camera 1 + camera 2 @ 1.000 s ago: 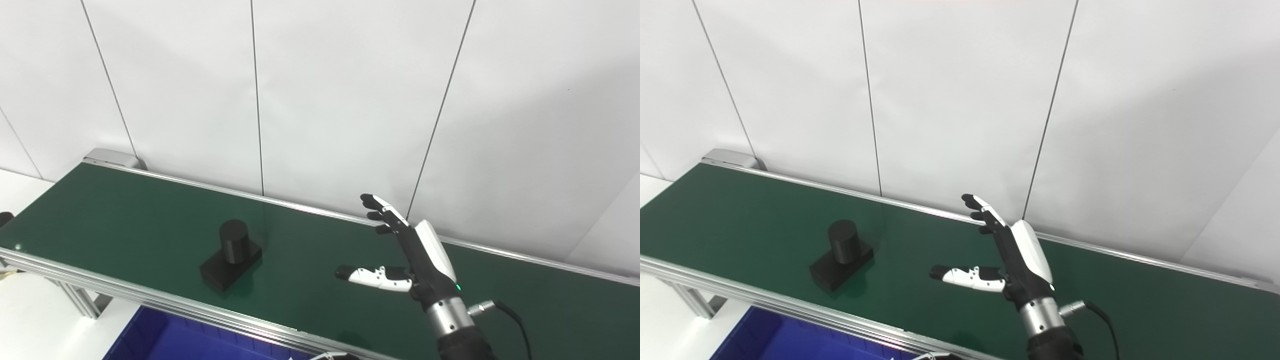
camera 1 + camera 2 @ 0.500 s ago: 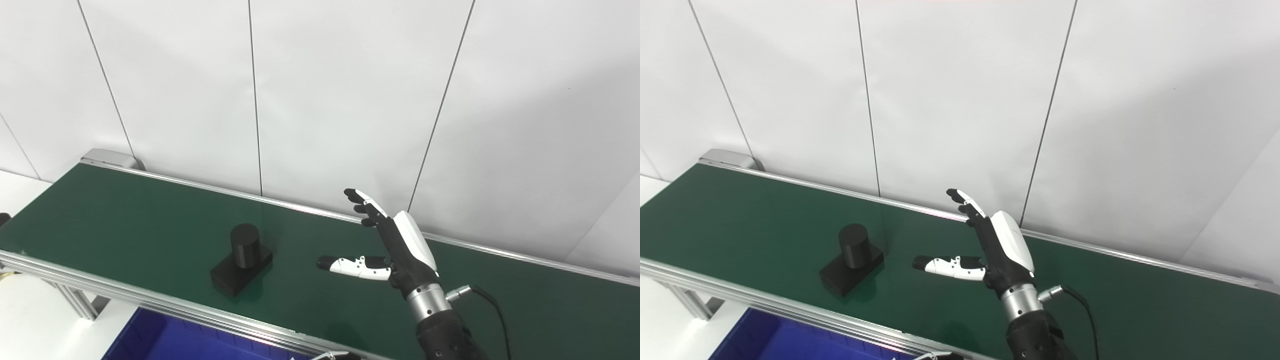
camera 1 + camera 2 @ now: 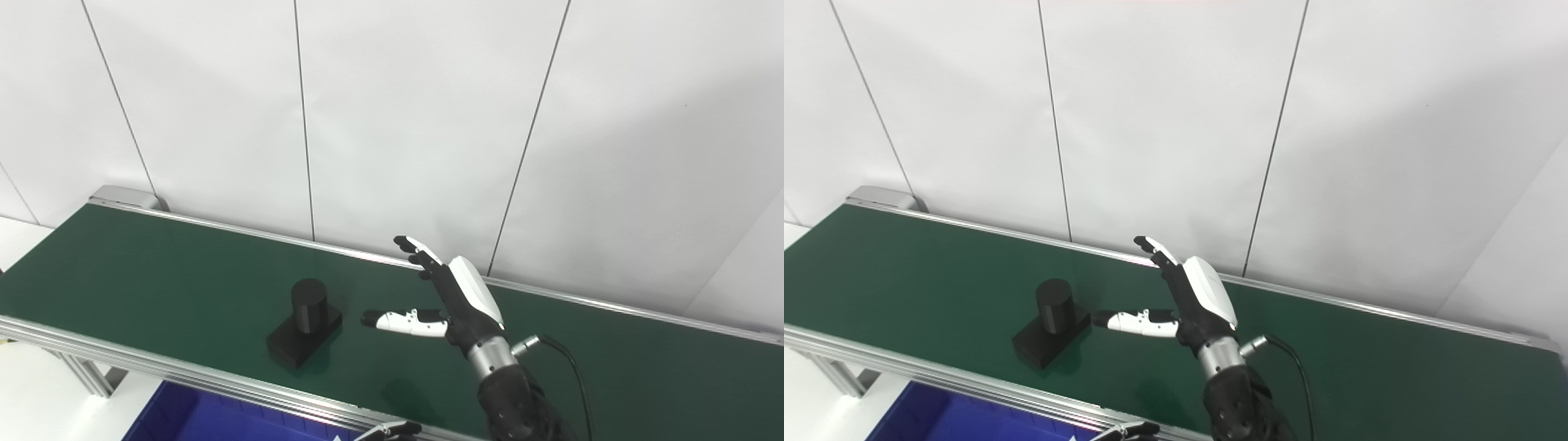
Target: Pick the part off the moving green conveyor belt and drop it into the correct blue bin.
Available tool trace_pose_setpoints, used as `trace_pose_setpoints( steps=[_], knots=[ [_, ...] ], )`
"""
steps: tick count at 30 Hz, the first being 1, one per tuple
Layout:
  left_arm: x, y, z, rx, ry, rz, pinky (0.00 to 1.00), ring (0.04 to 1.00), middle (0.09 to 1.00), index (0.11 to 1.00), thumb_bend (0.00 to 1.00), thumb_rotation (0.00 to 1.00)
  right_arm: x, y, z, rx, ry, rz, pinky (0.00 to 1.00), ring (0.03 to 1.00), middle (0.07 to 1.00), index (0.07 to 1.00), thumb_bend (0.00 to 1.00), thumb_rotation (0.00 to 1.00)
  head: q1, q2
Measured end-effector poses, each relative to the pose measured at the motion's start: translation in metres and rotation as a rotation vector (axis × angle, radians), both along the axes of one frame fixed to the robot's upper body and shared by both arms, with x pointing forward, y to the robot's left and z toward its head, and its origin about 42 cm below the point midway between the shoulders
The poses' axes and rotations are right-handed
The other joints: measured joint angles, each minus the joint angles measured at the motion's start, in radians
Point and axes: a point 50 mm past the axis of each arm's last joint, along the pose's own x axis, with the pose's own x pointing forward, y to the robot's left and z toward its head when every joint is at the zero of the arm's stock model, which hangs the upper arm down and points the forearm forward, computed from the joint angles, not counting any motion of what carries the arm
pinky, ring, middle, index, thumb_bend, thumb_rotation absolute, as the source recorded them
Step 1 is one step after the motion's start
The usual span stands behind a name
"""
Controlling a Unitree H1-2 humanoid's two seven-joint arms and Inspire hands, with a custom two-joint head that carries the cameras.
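Blue bin (image 3: pixel 184 416) below green belt (image 3: pixel 153 269), contents unseen, right robot hand (image 3: pixel 456 300) spread empty near black part (image 3: pixel 304 323)

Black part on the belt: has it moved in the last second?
Yes. The black part has travelled rightward along the belt, away from the belt's left end cap, toward the open right hand.

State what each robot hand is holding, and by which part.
Nothing: the right hand is open beside the black part; the left hand is barely visible.

Count: one black part (image 3: pixel 304 323), centre-left of frame. One green conveyor belt (image 3: pixel 153 263). One blue bin (image 3: pixel 202 419), lower left edge. Two hands: right hand (image 3: pixel 450 300) at centre, left hand (image 3: pixel 383 432) barely visible at bottom edge.
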Motion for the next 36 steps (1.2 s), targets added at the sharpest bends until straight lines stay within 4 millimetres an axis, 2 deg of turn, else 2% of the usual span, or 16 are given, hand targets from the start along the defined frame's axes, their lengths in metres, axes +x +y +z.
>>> trace_pose_setpoints(
  steps=[6, 10, 17, 22, 30, 36],
  knots=[
    [-0.001, 0.001, 0.001, 0.011, -0.008, -0.012, 0.69, 0.805, 0.857, 0.798, 0.92, 0.29, 0.012, 0.015, -0.001, -0.028, 0.03, 0.01, 0.76, 0.844, 0.885, 0.897, 0.88, 0.5, -0.031, 0.012],
    [-0.005, 0.0, 0.002, 0.023, -0.011, -0.025, 0.69, 0.805, 0.858, 0.803, 0.9, 0.29, 0.019, 0.019, -0.01, -0.058, 0.059, 0.008, 0.75, 0.831, 0.874, 0.899, 0.88, 0.5, -0.077, 0.02],
    [-0.007, -0.002, 0.005, 0.016, -0.019, -0.04, 0.71, 0.815, 0.861, 0.806, 0.88, 0.28, 0.023, 0.023, -0.025, -0.101, 0.093, 0.004, 0.82, 0.879, 0.899, 0.91, 0.89, 0.49, -0.14, 0.015],
    [-0.008, -0.001, 0.005, 0.001, -0.012, -0.053, 0.73, 0.823, 0.861, 0.805, 0.87, 0.25, 0.028, 0.026, -0.032, -0.131, 0.109, 0.0, 0.84, 0.883, 0.898, 0.904, 0.9, 0.48, -0.15, 0.011],
    [-0.01, 0.005, 0.005, 0.006, -0.002, -0.081, 0.75, 0.829, 0.864, 0.805, 0.86, 0.25, 0.033, 0.027, -0.054, -0.194, 0.162, -0.01, 0.86, 0.898, 0.916, 0.912, 0.92, 0.42, -0.152, 0.014],
    [-0.011, 0.004, 0.008, 0.011, -0.014, -0.101, 0.76, 0.83, 0.861, 0.803, 0.86, 0.29, 0.04, 0.03, -0.059, -0.22, 0.178, -0.018, 0.86, 0.901, 0.924, 0.914, 0.93, 0.39, -0.158, 0.022]
  ],
)
